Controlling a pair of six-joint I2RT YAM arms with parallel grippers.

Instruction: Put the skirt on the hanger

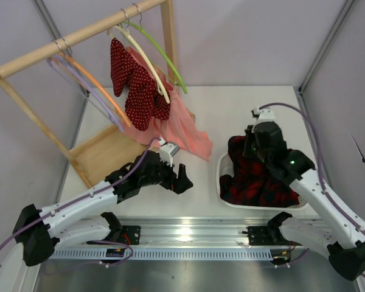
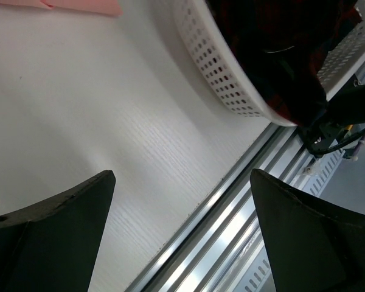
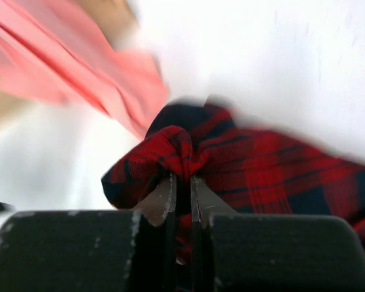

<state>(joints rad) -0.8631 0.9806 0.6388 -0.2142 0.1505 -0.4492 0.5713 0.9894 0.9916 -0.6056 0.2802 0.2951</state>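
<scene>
Step, by my read: picking the skirt [image 1: 255, 173] out of the white basket [image 1: 221, 177]; nothing hung yet. The skirt sat bunched in the basket, near right on the counter [image 1: 231, 103]. The right pincer [image 1: 250, 146] was at the pile's far-left edge. In the right wrist view the right pincer [image 3: 182, 179] had its tips nearly together, clamped on a raised fold of the skirt [image 3: 231, 164].

The left pincer [image 1: 184, 176] hung low over bare counter, left of the basket. It was wide apart and holding nothing, as the left wrist view confirmed [image 2: 181, 176].

The hanger [image 1: 106, 114] hung on the wooden rack [image 1: 79, 36] far left, just beside an orange hanger [image 1: 97, 91] and well apart from the skirt.

Next move probably calls for raising the fold until the fabric clears the basket rim. The free left pincer could then take a second hold near the waist, or go for the hanger.

Hard to make out:
- The waistband could not be found, as the skirt was too crumpled.
- The right wrist view was blurred, with only a smear of pink garment [image 3: 79, 67] behind.
- The right arm covered part of the pile from above.
- The hanger's hook was too thin to read clearly.
</scene>
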